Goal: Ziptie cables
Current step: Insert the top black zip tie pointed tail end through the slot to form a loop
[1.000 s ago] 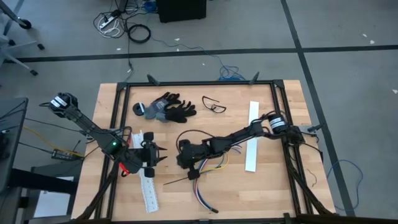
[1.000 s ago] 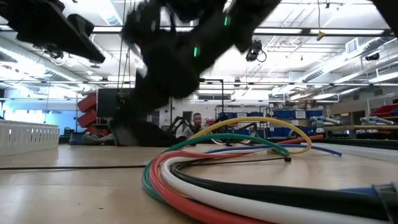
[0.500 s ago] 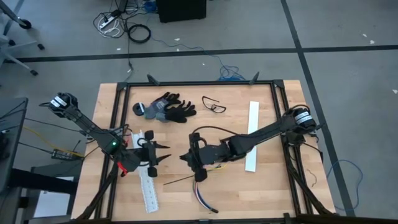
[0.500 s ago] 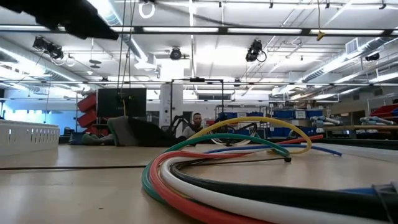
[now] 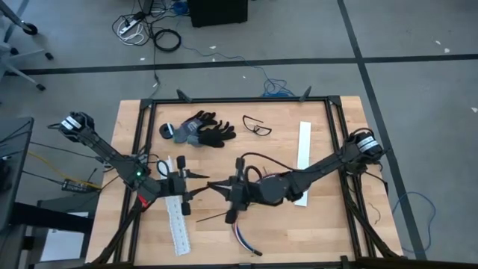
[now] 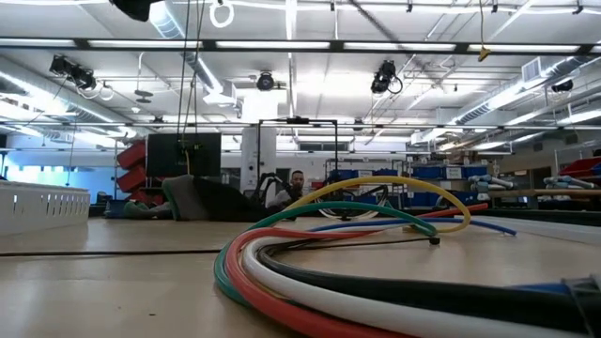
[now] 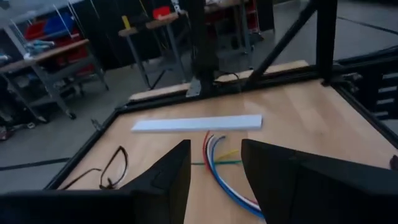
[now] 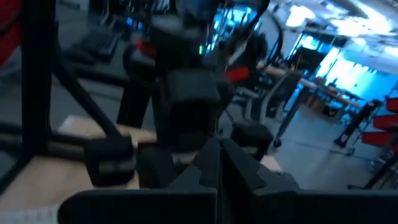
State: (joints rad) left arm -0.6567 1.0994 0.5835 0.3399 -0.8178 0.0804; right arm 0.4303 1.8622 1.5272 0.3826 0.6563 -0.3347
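Note:
The cables (image 5: 243, 237) lie loose on the wooden table near its front edge: thin wires in red, blue, white, yellow and green. They fill the foreground of the low view (image 6: 319, 253) and show between my left fingers in the left wrist view (image 7: 214, 165). My left gripper (image 5: 199, 184) hangs open above the table's left half, pointing level toward the right, with nothing between its fingers (image 7: 168, 180). My right gripper (image 5: 215, 186) is shut and empty. It is raised and points level at the left gripper, tip to tip with a small gap. Its shut fingertips (image 8: 217, 163) face the left arm.
A thin black strip (image 5: 213, 217) lies on the table under the grippers. A white slotted strip (image 5: 178, 224) lies at the front left and a plain white strip (image 5: 302, 161) at the right. Dark gloves (image 5: 202, 128) and glasses (image 5: 258, 127) lie at the back. A black frame (image 5: 239, 101) rims the table.
My right gripper has risen well clear of the table, tipping from pointing down to level while staying shut. It has left the low view. My left gripper has risen a little and tipped up to level. The cables have not moved.

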